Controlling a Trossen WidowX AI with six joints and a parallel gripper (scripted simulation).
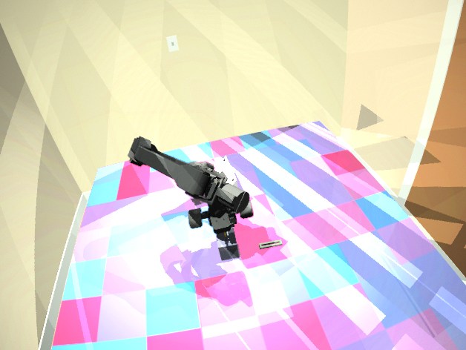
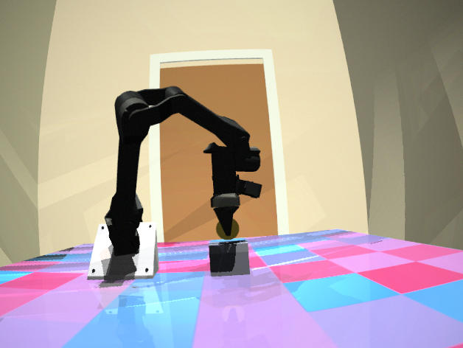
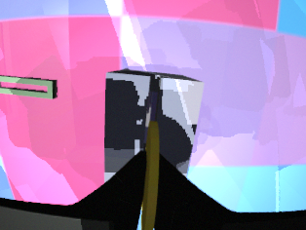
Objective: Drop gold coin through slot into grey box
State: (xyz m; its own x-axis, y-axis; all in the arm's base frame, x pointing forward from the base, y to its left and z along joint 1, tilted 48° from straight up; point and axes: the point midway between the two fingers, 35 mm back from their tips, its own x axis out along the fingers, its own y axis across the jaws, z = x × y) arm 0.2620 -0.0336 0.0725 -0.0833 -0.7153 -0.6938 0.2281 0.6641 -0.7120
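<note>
My gripper (image 1: 225, 237) (image 2: 227, 234) (image 3: 148, 158) points down and is shut on the gold coin (image 2: 235, 228) (image 3: 152, 180), which hangs upright, edge down. The grey box (image 1: 228, 253) (image 2: 241, 259) (image 3: 184, 99) is directly below. In the exterior view the coin's lower edge is just above the lid, with a very small gap. In the wrist view the dark slot (image 3: 154, 95) runs roughly in line with the coin's edge; its near part is hidden behind coin and fingers. Shadows darken the lid. The green holder (image 1: 260, 245) (image 3: 51, 90) is empty, off to one side of the box.
The arm's white base plate (image 2: 150, 254) stands left of the box in the exterior view. The checkered table top (image 1: 171, 310) (image 2: 258, 318) carries strong glare and shadow patches. A wall and a brown door (image 2: 209, 112) are behind.
</note>
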